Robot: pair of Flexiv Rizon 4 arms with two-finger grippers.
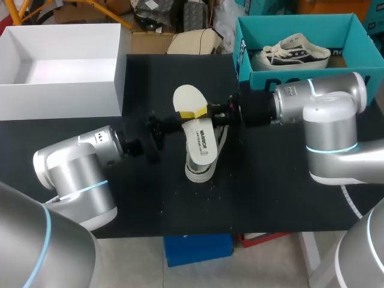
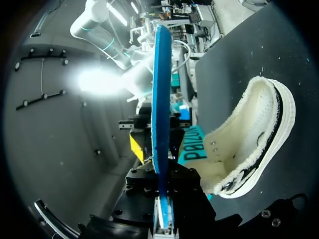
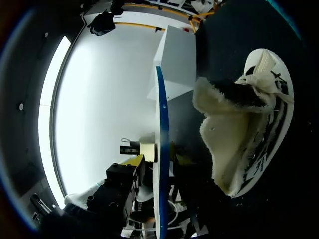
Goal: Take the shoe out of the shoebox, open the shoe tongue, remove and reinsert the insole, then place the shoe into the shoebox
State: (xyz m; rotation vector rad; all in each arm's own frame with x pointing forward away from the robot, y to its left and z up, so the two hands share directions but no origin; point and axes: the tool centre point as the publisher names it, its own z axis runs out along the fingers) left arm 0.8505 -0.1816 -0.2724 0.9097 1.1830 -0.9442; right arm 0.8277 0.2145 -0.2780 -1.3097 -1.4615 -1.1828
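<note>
A cream insole (image 1: 193, 117) with a blue underside hangs above the table between both arms. Under it a white and black shoe (image 1: 203, 165) lies on the black table. My left gripper (image 1: 174, 123) is shut on the middle of the insole (image 2: 160, 99), which shows edge-on in my left gripper (image 2: 163, 219). My right gripper (image 1: 201, 113) stands open around the insole's middle, and one yellow fingertip (image 3: 131, 160) is clear of the insole (image 3: 161, 129). The shoe (image 2: 254, 134) lies beside and below, its fleece lining (image 3: 224, 134) showing.
A teal shoebox (image 1: 282, 81) at the back right holds a second shoe (image 1: 294, 53). A white open box (image 1: 60, 90) stands at the back left. The table's front edge runs just below my left arm.
</note>
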